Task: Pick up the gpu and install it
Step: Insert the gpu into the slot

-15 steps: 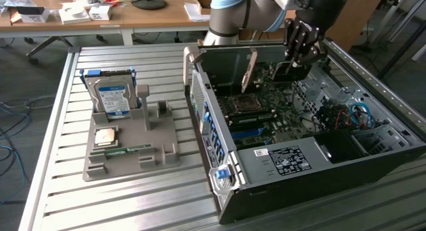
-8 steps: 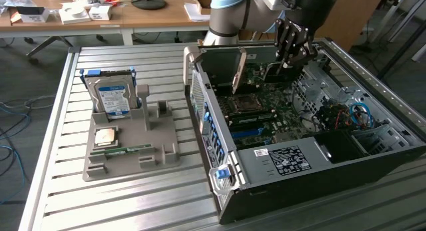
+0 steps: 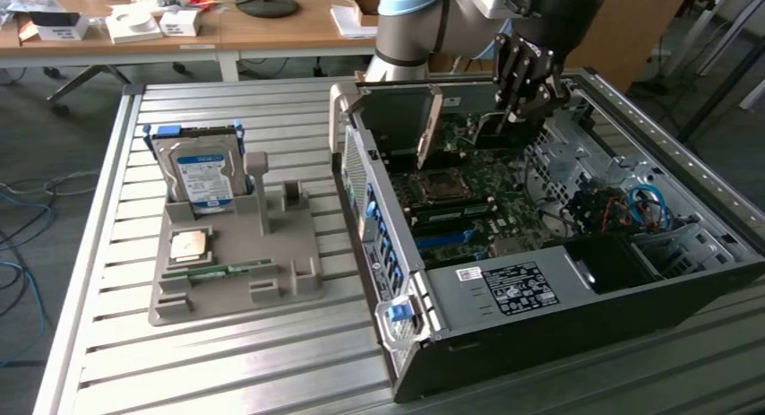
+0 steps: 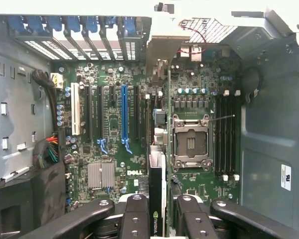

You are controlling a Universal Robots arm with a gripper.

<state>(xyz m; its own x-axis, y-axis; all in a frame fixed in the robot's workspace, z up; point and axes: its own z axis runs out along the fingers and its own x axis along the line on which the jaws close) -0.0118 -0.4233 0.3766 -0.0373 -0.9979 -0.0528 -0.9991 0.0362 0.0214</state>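
Observation:
The gpu (image 3: 468,101) stands on edge inside the open computer case (image 3: 502,289), above the motherboard (image 3: 478,200). Its pale metal bracket (image 3: 433,119) faces the case's rear wall. In the wrist view the gpu (image 4: 158,179) is seen edge-on, running from its bracket (image 4: 162,50) down between my black fingers (image 4: 135,216). It lies between the blue slot (image 4: 123,117) and the CPU socket (image 4: 190,144). My gripper (image 4: 162,215) is shut on the card's near end. In the exterior view my gripper (image 3: 526,108) hangs over the far part of the case.
A grey parts holder (image 3: 233,263) on the slatted metal table (image 3: 179,361) carries a silver hard drive (image 3: 203,173), a CPU chip (image 3: 192,245) and a narrow memory stick (image 3: 221,272). A power supply (image 3: 514,285) and cables (image 3: 640,209) fill the near end of the case. A wooden desk (image 3: 239,30) stands behind.

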